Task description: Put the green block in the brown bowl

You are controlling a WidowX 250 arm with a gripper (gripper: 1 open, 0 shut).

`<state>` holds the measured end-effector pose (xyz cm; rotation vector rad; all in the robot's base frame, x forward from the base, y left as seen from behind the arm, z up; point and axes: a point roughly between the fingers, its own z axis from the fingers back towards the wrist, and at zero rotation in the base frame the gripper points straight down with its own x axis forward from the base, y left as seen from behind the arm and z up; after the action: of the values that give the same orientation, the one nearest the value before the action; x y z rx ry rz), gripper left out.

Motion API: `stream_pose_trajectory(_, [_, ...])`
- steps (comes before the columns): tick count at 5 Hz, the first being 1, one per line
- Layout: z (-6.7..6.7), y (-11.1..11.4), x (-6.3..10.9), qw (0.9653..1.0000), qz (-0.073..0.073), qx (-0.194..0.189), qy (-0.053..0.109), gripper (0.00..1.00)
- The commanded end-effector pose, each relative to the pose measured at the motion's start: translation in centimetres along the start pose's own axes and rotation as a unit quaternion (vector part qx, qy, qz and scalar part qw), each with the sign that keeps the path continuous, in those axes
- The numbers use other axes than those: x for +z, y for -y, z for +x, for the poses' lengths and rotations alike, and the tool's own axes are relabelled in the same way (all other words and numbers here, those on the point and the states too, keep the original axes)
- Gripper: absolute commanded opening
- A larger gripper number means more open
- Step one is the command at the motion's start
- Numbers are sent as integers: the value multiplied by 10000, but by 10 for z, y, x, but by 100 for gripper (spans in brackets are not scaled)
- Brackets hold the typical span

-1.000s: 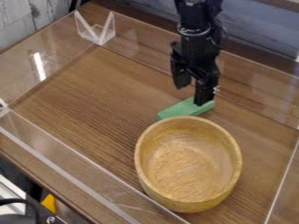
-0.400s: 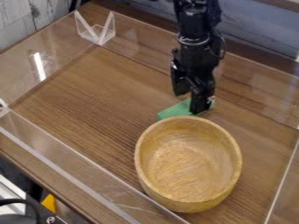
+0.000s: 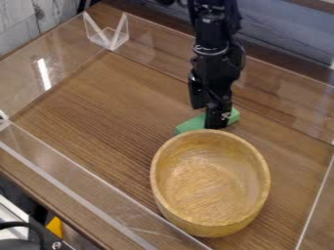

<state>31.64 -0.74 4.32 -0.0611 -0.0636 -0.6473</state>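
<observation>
Green block (image 3: 196,125) lies under my gripper (image 3: 214,115), jaws apart; closing off-centre could skid it against the brown bowl (image 3: 210,182).

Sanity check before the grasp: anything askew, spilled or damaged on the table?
Nothing stands out. The small flat green block lies on the wooden table just beyond the upright, empty light-brown wooden bowl, with the open black gripper down over it. No spills or damage visible.
</observation>
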Motion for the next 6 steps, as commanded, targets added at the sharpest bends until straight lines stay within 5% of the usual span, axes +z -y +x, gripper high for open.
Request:
stream_pose_trajectory(1, [7, -7, 1, 9996, 189, 75, 194, 100])
stream_pose_trajectory(2, [11, -10, -13, 9994, 226, 151, 194, 100])
stream_pose_trajectory(3, [25, -10, -15, 9995, 214, 133, 199, 0])
stream_pose_trajectory(4, [39, -9, -13, 9995, 179, 140, 210, 0])
stream_pose_trajectory(6, [42, -13, -12, 9981, 244, 509, 260, 0])
